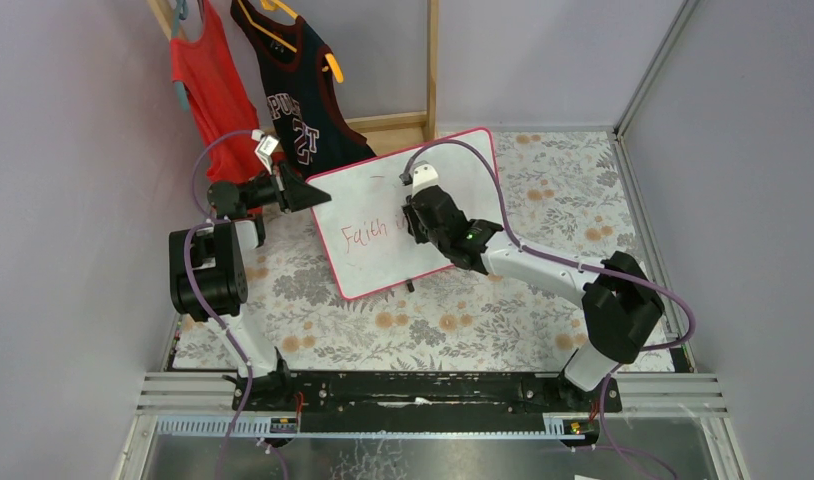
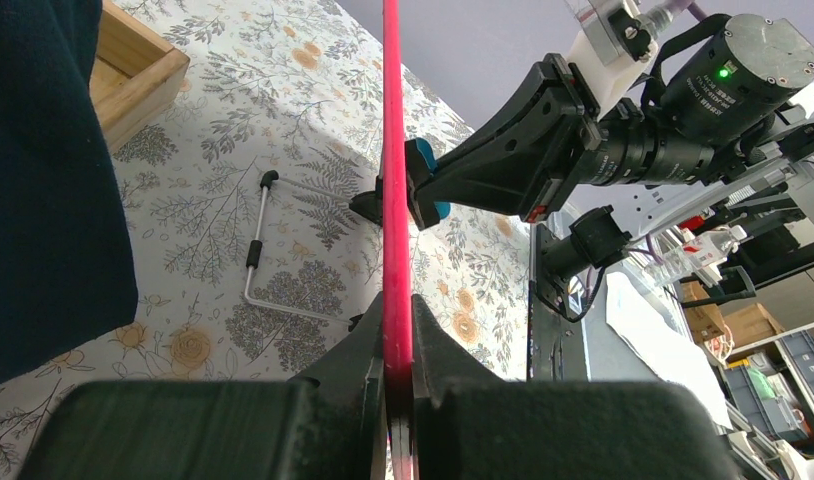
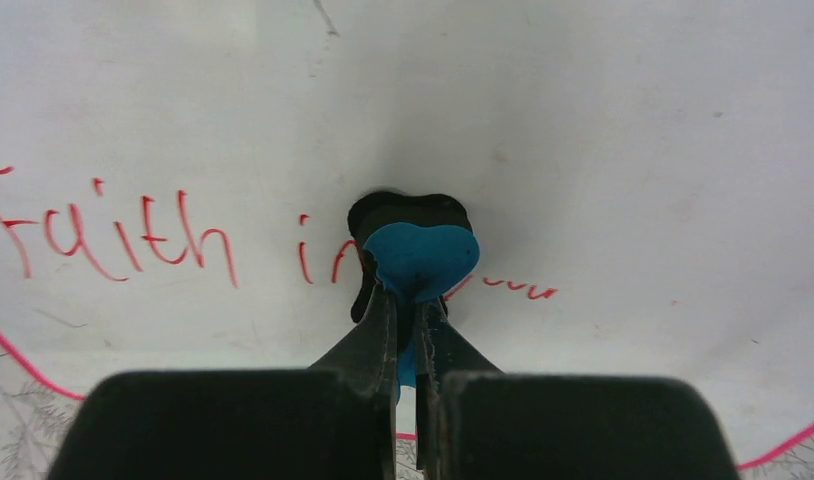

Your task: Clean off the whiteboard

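A: Standing on the table (image 1: 483, 320), why doesn't the board (image 1: 383, 170) fall?
B: The left gripper (image 1: 323, 196) pinches its corner; up close, fingers (image 2: 368, 350) shut on the rim (image 2: 391, 150).
A: And the right gripper (image 1: 411, 218)?
B: It squeezes a blue eraser (image 3: 420, 255) onto the red words (image 3: 133, 235).

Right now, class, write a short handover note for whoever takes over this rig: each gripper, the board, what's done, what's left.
Left gripper: shut on the whiteboard, clamping its pink edge and holding it up.
Right gripper: shut on a blue eraser, which is against the board's face in the line of writing.
Done: the eraser is in hand and on the board; to its right only faint red traces show.
Left: wipe "Faith in" to the eraser's left, then those traces.
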Controlling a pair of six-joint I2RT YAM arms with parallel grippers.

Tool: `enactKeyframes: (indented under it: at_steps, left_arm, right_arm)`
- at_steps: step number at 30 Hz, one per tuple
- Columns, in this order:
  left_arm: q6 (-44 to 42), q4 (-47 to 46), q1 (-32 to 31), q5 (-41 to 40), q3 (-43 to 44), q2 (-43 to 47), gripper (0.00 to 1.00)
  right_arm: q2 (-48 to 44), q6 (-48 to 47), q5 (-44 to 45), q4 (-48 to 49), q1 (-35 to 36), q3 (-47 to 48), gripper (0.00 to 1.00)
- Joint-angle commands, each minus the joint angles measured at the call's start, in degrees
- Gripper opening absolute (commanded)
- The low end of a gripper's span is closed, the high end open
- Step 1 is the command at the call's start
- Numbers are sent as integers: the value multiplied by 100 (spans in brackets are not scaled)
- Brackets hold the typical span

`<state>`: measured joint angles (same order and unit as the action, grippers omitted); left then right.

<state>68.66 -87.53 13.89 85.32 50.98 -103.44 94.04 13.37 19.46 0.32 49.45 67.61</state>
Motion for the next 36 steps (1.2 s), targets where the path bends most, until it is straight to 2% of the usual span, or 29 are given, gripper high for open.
enactKeyframes:
  at_steps: [1,8,14,17,24,31,36]
  left_arm:
    - [233,-428,-124,605,-69,157,0]
    - [243,-425,-125,621,-79,188,0]
    - [235,-423,-132,597,-64,159,0]
    - [244,-423,-140,596,-53,166,0]
    - [257,-423,-141,590,-50,176,0]
    - [235,-426,-146,597,-79,156,0]
    - [226,-423,-148,599,-87,169,0]
  right_arm:
    - [-94,-201,1020,-193,-186,-24,0]
    - [-600,9,1301,-238,-937,-637,0]
    - [-819,32,902,-198,-973,-824,0]
    - [-760,141,620,-66,-855,-858,0]
    - [-328,230,620,-2,-130,-498,0]
    - [-59,303,578,104,255,-201,0]
    - [95,145,1248,-112,220,-95,0]
